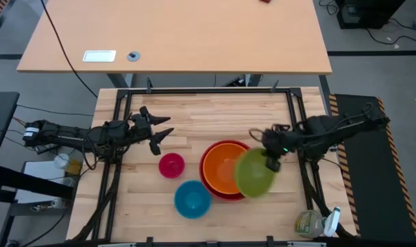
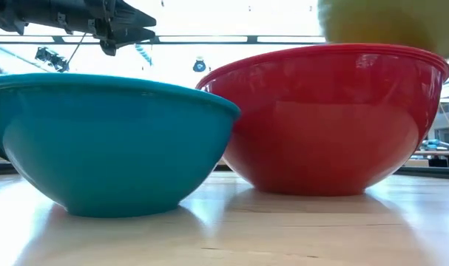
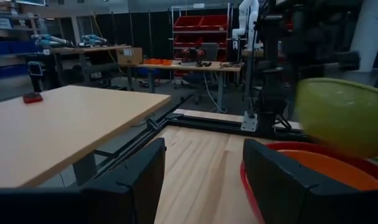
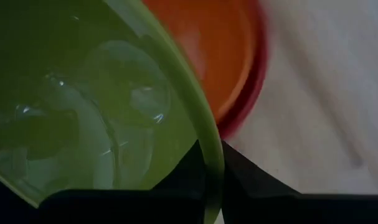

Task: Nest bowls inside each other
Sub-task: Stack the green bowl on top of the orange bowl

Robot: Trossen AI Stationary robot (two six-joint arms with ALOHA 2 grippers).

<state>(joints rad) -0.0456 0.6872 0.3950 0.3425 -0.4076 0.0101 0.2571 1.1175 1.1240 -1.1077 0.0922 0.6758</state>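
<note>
A green bowl (image 1: pixel 254 173) hangs tilted over the right side of an orange bowl (image 1: pixel 220 168), which sits inside a red bowl (image 1: pixel 225 197). My right gripper (image 1: pixel 271 163) is shut on the green bowl's rim. A small pink bowl (image 1: pixel 171 165) and a blue bowl (image 1: pixel 192 198) stand on the table to the left of the red one. My left gripper (image 1: pixel 163 137) hovers open above the table at the left, near the pink bowl, with nothing between its fingers (image 3: pixel 132 180). My right gripper pinches the green bowl's rim (image 4: pixel 211 163) on the bowl's right side, one finger (image 4: pixel 182 177) inside the bowl and one (image 4: pixel 248 177) outside. The fingers slant down from the table's right. The bowl is lifted clear and tilted, over the orange bowl's right part.
A black frame (image 1: pixel 208 91) runs around the wooden table top. A spray bottle (image 1: pixel 317 223) lies near the front right corner. A second, larger table (image 1: pixel 173 34) stands beyond the far edge. Bare wood lies between the far edge and the bowls.
</note>
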